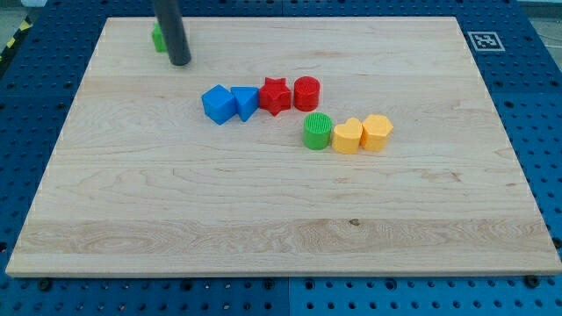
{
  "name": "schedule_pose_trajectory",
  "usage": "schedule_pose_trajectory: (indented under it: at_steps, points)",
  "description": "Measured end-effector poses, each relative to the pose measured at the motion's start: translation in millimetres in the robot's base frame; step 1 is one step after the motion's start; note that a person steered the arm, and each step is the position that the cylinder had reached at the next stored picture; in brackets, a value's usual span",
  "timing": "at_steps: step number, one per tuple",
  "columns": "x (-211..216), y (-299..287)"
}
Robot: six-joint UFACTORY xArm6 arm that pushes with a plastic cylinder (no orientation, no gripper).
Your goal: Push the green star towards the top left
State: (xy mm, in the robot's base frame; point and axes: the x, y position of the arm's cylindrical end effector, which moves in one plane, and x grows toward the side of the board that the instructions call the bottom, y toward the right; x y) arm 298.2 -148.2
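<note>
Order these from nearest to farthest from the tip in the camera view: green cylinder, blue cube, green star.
1. Green star, touching my tip on its left.
2. Blue cube, toward the board's centre.
3. Green cylinder, farther right, beside the yellow blocks.

- green star (158,37): mostly hidden behind the dark rod, only a small green sliver shows on the rod's left side; star shape can't be confirmed from what's visible
- position: near the board's top-left corner, close to the top edge
- flat on the wood, well apart from the block cluster mid-board
- my tip (179,62): just beside it, on its lower right
</note>
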Motion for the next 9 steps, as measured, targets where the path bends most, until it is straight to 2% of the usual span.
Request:
schedule_pose_trajectory:
  at_steps: [2, 4, 5, 9]
  points:
    - [0.1, 7.1]
    - [-35.4, -2.0]
    - [-39.7, -14.7]
    - [-30.8, -39.6]
